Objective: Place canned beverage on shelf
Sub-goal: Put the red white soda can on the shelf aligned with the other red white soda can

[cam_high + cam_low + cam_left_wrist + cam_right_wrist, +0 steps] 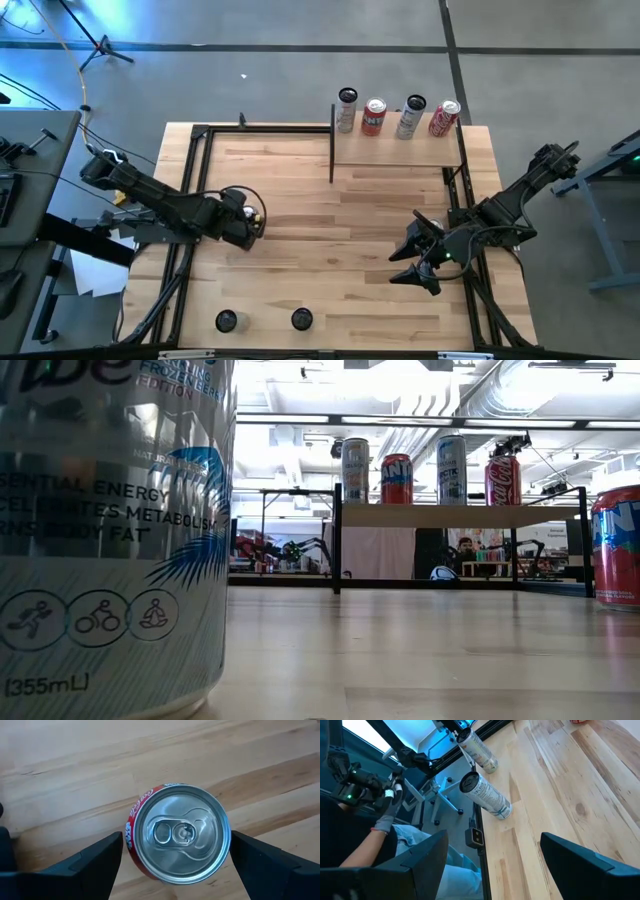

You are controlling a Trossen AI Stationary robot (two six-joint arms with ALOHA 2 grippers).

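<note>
Left gripper (pixel 175 865) fingers spread wide either side of a red cola can (pixel 179 834); we see no clear gaps btw can and both fingers, but no pinch. Can upright on the tabletop (pixel 330 215), well short of the shelf (pixel 395 152), on its left-front side.

Right gripper (pixel 425 262) fingers apart, nothing btw them; it sits in front of the shelf's right end, near the table's right edge.

Shelf at the far right corner of the table. Four cans along its back edge: silver (pixel 346 110), red (pixel 373 117), silver (pixel 411 117), red (pixel 444 118). Front strip of the board is bare. Black upright (pixel 332 140) at the shelf's left end.

Bare wood btw the left gripper and the shelf; we see nothing standing on that stretch.

Two more cans (pixel 226 321) (pixel 301 319) at the near table edge, far from the shelf. Low view: one of them, a silver can (pixel 110 530), fills the left side, a red one (pixel 617 546) at the right.

Right wrist view: a person's gloved hand (pixel 387 815) off the table.
</note>
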